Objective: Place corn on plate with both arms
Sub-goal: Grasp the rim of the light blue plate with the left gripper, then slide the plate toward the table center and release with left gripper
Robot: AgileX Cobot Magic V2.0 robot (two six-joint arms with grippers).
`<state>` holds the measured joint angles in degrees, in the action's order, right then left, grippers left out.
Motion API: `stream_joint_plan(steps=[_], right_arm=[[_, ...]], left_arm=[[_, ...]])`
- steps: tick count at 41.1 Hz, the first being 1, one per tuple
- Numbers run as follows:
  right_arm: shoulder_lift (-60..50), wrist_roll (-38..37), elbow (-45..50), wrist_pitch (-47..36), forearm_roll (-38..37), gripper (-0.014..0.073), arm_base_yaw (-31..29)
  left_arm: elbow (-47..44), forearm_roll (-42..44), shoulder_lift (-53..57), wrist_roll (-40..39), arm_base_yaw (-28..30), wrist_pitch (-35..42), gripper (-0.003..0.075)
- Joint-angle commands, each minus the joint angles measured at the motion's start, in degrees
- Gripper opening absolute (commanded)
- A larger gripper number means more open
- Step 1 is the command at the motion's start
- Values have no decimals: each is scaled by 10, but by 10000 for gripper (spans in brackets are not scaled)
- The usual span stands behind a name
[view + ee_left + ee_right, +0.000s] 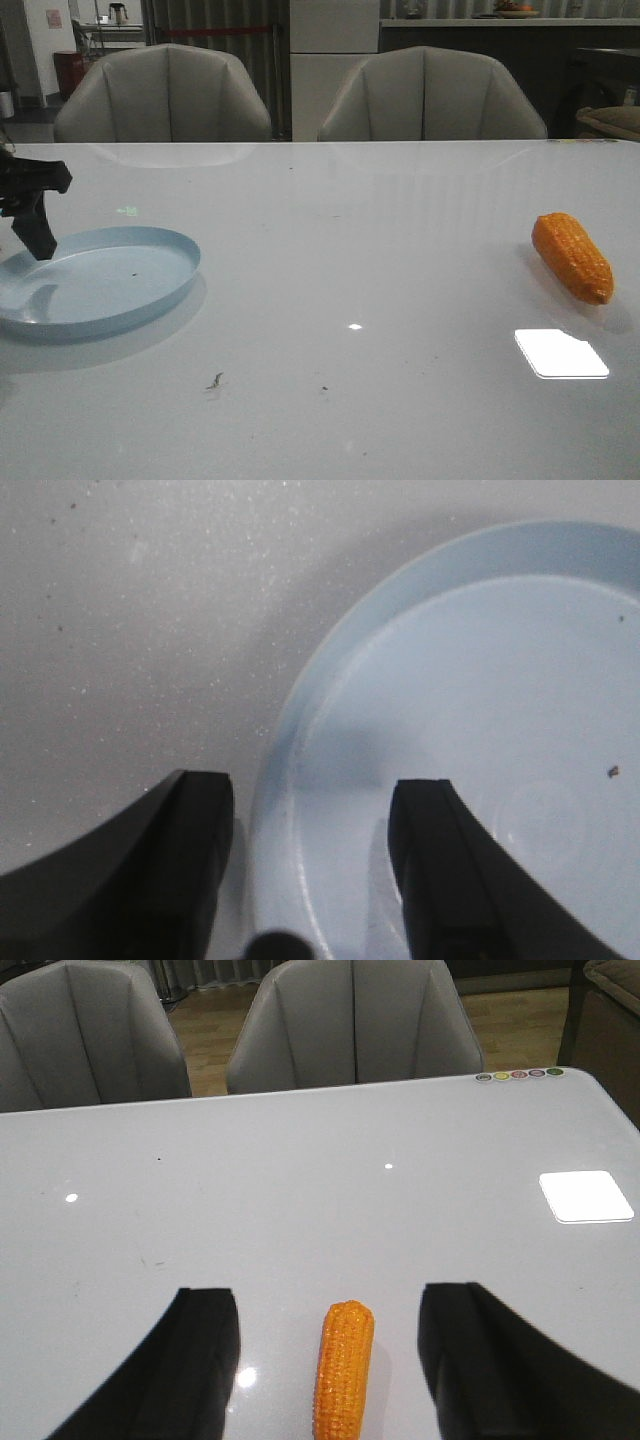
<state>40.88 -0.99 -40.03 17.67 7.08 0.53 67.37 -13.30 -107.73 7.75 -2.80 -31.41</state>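
both pincers open: left pincer (310, 865) straddles plate (470, 680) rim, right pincer (330, 1360) empty, well above the table.

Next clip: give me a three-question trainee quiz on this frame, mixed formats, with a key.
1. True or false: the corn already lies on the plate.
2. What does the left gripper straddle? A) the plate's rim B) the corn C) bare table only
3. Fill in: in the right wrist view the corn lies on the table, beyond the open fingers of the ___ gripper.

Key
1. False: it rests on the white table, far to the right of the plate.
2. A
3. right
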Motion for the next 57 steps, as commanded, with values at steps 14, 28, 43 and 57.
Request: stream_joint_plan(steps=[14,28,43,57], right_arm=[[-1,4,-17,-45,2,503,-1],[-1,4,-17,-45,2,503,-1],[-1,4,-17,-44,2,503,-1],[-1,4,-17,-42,2,503,-1]], left_arm=[[18,-8,2,-3,-5,6,176],[71,-54,2,-3,-5,-47,101],[184,-185,2,-3,-36,-159,102],[194,-186,-5,-3,-152,-97,101]])
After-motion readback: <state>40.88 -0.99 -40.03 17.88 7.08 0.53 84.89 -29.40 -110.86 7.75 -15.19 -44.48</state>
